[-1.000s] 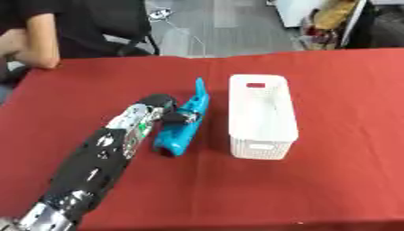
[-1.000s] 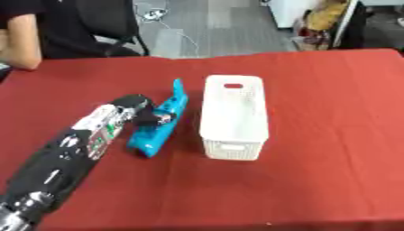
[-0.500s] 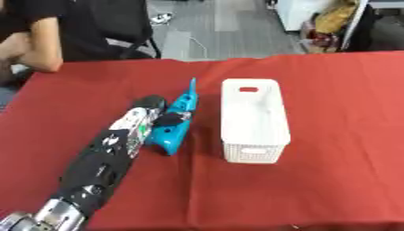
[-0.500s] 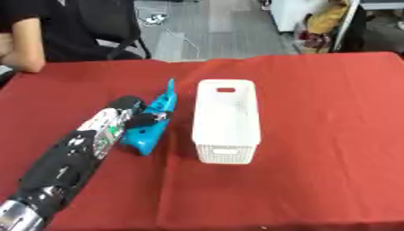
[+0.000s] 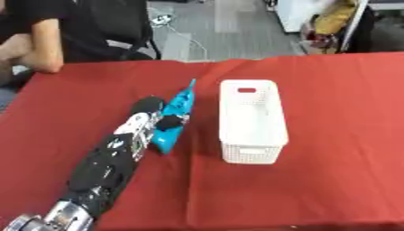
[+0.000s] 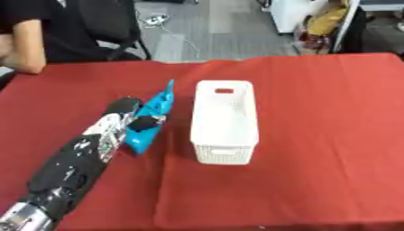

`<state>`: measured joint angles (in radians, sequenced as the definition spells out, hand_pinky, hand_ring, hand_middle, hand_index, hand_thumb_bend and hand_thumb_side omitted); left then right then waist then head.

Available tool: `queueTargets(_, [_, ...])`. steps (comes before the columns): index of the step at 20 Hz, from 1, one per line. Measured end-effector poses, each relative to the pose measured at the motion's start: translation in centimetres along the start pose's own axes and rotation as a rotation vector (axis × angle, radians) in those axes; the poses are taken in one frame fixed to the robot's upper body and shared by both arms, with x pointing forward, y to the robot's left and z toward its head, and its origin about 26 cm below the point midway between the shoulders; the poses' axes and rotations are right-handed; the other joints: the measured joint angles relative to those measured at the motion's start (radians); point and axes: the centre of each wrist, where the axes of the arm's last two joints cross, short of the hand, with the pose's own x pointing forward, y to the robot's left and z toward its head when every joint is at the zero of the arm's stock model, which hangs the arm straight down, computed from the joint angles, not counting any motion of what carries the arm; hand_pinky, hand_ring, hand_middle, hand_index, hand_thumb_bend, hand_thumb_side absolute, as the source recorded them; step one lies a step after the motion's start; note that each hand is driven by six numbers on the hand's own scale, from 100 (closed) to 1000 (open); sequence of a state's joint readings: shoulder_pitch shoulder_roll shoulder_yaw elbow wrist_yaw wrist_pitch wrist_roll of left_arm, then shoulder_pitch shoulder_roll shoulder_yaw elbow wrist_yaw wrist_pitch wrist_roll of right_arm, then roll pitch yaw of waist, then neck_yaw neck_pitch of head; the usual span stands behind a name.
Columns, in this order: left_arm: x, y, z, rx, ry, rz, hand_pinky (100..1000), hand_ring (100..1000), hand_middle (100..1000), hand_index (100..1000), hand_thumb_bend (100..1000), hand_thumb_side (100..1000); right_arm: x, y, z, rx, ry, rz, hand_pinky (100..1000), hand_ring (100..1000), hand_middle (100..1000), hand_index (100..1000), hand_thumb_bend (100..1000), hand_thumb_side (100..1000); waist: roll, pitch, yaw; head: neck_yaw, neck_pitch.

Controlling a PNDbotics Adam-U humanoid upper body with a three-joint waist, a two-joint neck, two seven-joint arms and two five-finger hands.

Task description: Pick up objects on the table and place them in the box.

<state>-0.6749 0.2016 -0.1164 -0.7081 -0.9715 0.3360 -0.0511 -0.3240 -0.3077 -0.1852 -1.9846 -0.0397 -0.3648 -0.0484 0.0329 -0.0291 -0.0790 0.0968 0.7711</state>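
Red cloth covers the table (image 5: 331,135), where the robot's left hand (image 5: 154,118) wraps a long blue object (image 5: 175,118) lying just left of the white box (image 5: 251,119); lifting it level should clear the rim.

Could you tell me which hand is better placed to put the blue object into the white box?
Left: the left hand already rests on the blue object, right beside the white box. No right hand shows.

Blue obj (image 6: 154,118): long, tapered, pointed tip toward far edge, lying on red cloth just left of box. White perforated box (image 6: 224,121): rectangular, upright, open top, handle slot at far end.
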Motion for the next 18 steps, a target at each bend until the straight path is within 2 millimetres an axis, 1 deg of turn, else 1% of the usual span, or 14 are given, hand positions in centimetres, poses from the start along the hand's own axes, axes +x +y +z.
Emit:
queueTargets(2, [-0.4, -0.1, 0.0, 0.0, -0.008, 0.037, 100, 100, 100, 100, 164, 282, 0.0, -0.1, 0.0, -0.002, 0.0, 0.002, 764, 890, 884, 945, 100, 970, 0.0, 0.0, 0.0, 0.0, 0.0])
queueTargets(5, [-0.8, 0.1, -0.1, -0.009, -0.021, 0.07, 100, 100, 100, 100, 178, 301, 0.0, -0.1, 0.0, -0.002, 0.0, 0.002, 764, 890, 884, 944, 100, 970, 0.0, 0.001, 0.001, 0.0, 0.0])
queueTargets(8, [-1.0, 0.2, 0.0, -0.023, -0.035, 0.085, 100, 100, 100, 100, 167, 305, 0.0, -0.1, 0.0, -0.002, 0.0, 0.002, 764, 890, 884, 945, 100, 970, 0.0, 0.002, 0.001, 0.0, 0.0])
queueTargets(12, [-1.2, 0.4, 0.2, -0.037, -0.045, 0.109, 100, 100, 100, 100, 120, 328, 0.0, -0.1, 0.0, -0.004, 0.002, 0.003, 764, 890, 884, 945, 100, 968, 0.0, 0.002, 0.001, 0.001, 0.0])
queueTargets(13, [-1.4, 0.4, 0.2, -0.042, -0.047, 0.122, 100, 100, 100, 100, 100, 361, 0.0, -0.1, 0.0, -0.004, 0.002, 0.003, 764, 890, 884, 945, 100, 968, 0.0, 0.002, 0.001, 0.001, 0.0])
queueTargets(15, [-1.6, 0.5, 0.5, -0.05, -0.055, 0.173, 100, 100, 100, 100, 100, 402, 0.0, -0.1, 0.0, -0.005, 0.003, 0.004, 764, 890, 884, 945, 100, 968, 0.0, 0.004, 0.002, 0.0, 0.0])
queueTargets(16, [-1.8, 0.6, 0.6, -0.05, -0.061, 0.206, 100, 100, 100, 100, 100, 391, 0.0, -0.1, 0.0, -0.005, 0.003, 0.004, 764, 890, 884, 945, 100, 968, 0.0, 0.006, 0.002, 0.0, 0.0])
queueTargets(17, [-1.9, 0.8, 0.7, -0.049, -0.066, 0.242, 100, 100, 100, 100, 100, 472, 0.0, -0.1, 0.0, -0.005, 0.003, 0.005, 763, 890, 884, 945, 100, 967, 0.0, 0.008, 0.002, 0.0, 0.0])
queueTargets(18, [-2.1, 1.0, 0.9, -0.045, -0.074, 0.285, 100, 100, 100, 100, 100, 509, 0.0, -0.1, 0.0, -0.005, 0.004, 0.005, 763, 890, 884, 945, 100, 967, 0.0, 0.009, 0.002, 0.0, 0.0])
